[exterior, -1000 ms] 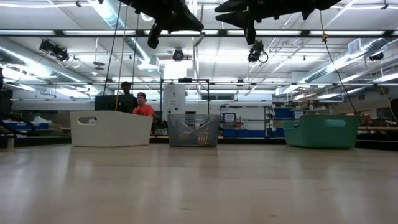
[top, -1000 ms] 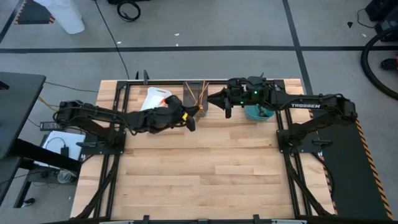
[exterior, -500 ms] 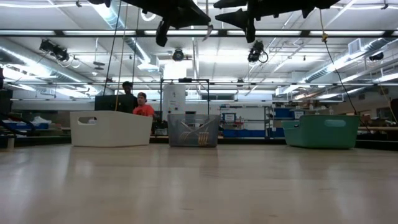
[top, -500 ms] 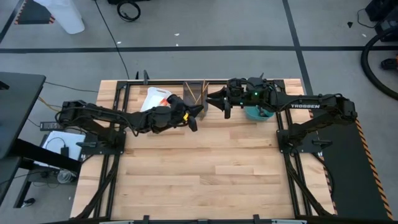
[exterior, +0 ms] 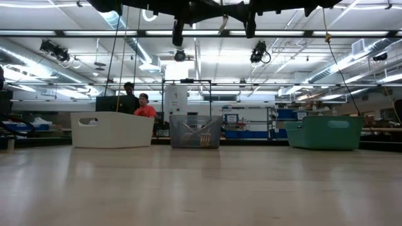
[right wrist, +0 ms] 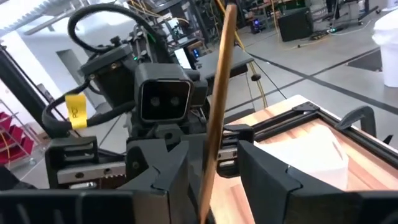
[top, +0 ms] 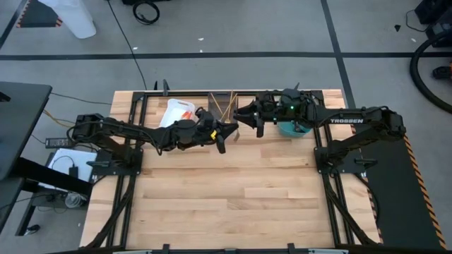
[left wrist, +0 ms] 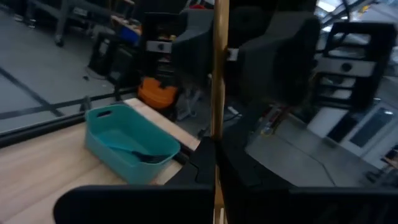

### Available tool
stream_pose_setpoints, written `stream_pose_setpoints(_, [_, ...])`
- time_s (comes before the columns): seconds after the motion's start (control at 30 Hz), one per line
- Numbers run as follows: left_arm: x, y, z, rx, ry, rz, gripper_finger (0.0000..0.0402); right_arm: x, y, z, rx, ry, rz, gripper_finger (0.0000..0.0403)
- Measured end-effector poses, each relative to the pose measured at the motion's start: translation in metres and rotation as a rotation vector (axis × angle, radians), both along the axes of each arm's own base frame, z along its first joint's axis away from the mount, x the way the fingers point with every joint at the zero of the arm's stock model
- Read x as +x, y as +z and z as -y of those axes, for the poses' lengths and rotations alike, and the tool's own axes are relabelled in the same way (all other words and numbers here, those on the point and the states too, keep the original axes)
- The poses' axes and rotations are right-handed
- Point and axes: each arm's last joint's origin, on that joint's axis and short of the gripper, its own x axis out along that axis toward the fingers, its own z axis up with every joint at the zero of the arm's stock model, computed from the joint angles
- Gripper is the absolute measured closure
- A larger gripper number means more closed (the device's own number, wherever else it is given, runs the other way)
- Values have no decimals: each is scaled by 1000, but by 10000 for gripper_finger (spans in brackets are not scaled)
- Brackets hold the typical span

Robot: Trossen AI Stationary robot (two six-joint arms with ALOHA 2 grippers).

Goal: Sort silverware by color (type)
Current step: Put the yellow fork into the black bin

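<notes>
While the two arms are meeting nose to nose above the far middle of the worktop [top: 226, 190], the left gripper [top: 227, 129] is keeping its jaws clamped on a slim gold utensil [left wrist: 219, 81], which is standing up between its fingers as a thin tan rod in the left wrist view. The right gripper [top: 241, 117] is facing it just beside the tip, with its jaws standing partly open on either side of the same gold utensil [right wrist: 216, 118]; whether its fingers are touching the rod cannot be told. Both grippers are hanging high over the wood, and in the low view only their dark undersides are showing at the top edge.

Along the far edge three bins are sitting in a row: a white bin [exterior: 112, 129] on the left arm's side, a grey mesh bin [exterior: 195, 132] in the middle holding more gold utensils [exterior: 204, 139], and a teal bin [left wrist: 127, 144] on the right arm's side with a dark fork [left wrist: 149, 158] lying inside it. Orange pieces are showing in the white bin from above, too small to tell apart. Behind the bins, out in the room, two people [exterior: 137, 105] are standing.
</notes>
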Motion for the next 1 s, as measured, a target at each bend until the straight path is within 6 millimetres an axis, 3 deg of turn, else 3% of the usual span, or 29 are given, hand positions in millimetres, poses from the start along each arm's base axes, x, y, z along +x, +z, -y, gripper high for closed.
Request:
stream_pose_setpoints(0.3, [0,6,1,4,-27,63,392,1,1,-8,-15,95,6,288])
stream_pose_setpoints(0.73, [0,6,2,10,-33,62,391,1,0,-8,-17,100,0,376])
stream_pose_setpoints(1.0, [0,6,2,-2,-8,60,304,1,-4,-8,-15,103,-37,379])
